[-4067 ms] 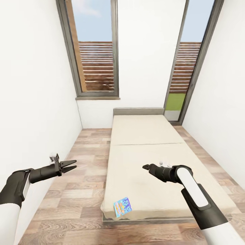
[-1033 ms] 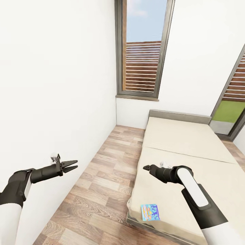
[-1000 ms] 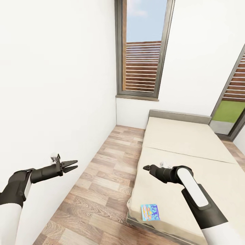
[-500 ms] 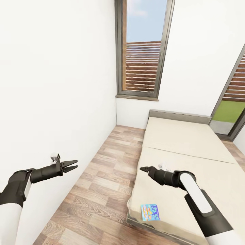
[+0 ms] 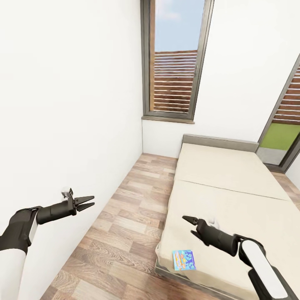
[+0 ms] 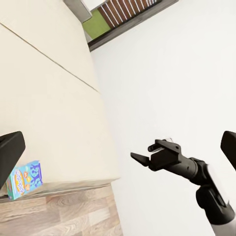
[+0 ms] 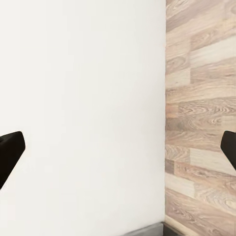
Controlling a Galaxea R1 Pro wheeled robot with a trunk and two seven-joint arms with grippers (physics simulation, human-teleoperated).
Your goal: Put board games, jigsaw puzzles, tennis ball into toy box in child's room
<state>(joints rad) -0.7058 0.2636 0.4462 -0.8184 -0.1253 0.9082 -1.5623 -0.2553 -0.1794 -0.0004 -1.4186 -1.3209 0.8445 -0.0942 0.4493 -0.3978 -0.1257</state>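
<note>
A small blue board game (image 5: 184,260) lies flat on the bed (image 5: 225,183), close to the mattress's near left corner. My right gripper (image 5: 188,223) hovers open above the bed, a little beyond and above that box, with nothing between its fingers. My left gripper (image 5: 92,201) is open and empty over the wooden floor beside the white wall. In the left wrist view the blue board game (image 6: 24,180) sits at the bed's (image 6: 49,98) edge and the right gripper (image 6: 142,152) hangs in front of the wall.
A white wall (image 5: 62,104) runs close along my left. Wooden floor (image 5: 125,216) forms a lane between wall and bed. A tall window (image 5: 175,62) stands at the far end, with a glass door (image 5: 285,129) at the right.
My right arm has dropped and drawn back, bringing its gripper lower over the bed and nearer the blue box. The left arm holds still. Since 4.1 s ago the camera turned left.
</note>
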